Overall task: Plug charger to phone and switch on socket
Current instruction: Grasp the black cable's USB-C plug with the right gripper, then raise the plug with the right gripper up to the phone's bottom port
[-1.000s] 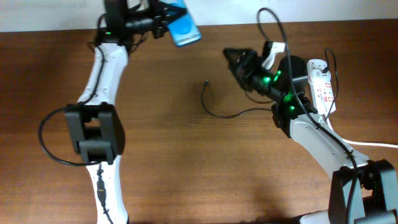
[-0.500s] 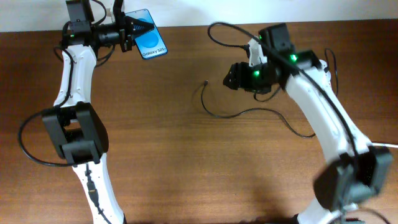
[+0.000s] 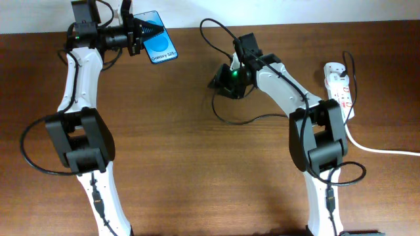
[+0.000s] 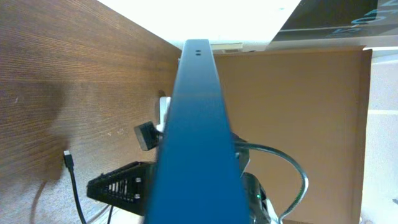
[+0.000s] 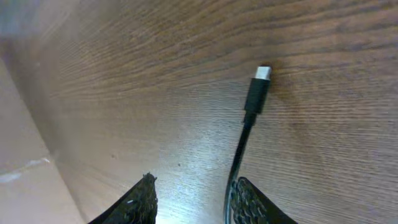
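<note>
The right gripper (image 5: 189, 198) hangs low over the brown wooden desk (image 5: 124, 93), its two black fingers (image 5: 134, 202) spread apart with nothing in them. The thin black charger cable (image 5: 239, 152) lies on the desk and passes just inside one finger, perhaps touching it. Its small plug tip (image 5: 258, 87) points away ahead. At the desk's far edge, the left gripper (image 3: 151, 32) is clamped on the slim blue-screened phone (image 3: 161, 46). The long white power strip (image 3: 340, 85) lies well off to the right.
</note>
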You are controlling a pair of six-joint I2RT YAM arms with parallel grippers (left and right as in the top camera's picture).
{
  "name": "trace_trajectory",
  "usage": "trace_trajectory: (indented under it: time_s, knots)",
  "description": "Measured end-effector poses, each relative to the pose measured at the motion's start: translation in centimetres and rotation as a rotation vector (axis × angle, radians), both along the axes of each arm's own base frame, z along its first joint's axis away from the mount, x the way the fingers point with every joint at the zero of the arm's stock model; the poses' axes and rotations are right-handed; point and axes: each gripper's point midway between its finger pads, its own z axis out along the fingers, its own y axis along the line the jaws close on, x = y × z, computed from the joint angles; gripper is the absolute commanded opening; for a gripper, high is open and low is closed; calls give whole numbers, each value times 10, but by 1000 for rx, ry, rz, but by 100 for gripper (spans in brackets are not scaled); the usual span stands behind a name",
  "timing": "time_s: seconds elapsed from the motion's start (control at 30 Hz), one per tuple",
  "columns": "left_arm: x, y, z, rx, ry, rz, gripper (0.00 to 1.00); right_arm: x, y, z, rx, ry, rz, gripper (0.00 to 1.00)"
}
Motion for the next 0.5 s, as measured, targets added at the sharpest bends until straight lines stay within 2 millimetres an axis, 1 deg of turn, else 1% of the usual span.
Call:
trace_trajectory:
  time_s: [0.03,0.13,0.27,0.47,0.5]
  knots:
    - [0,-2,0,0,0,-3,0,0,0,-4,5,16,-13,38]
    - [-1,-3,0,0,0,-6,0,-3,-1,-25,-2,69,-25,38]
    - [-1,-3,0,0,0,-5,0,6,0,-28,-2,29,-32,34]
    - [0,-3,-1,5,1,0,0,11,1,-41,-3,29,-41,32]
    - [0,-3,-1,5,1,0,0,11,1,-41,-3,29,-41,29]
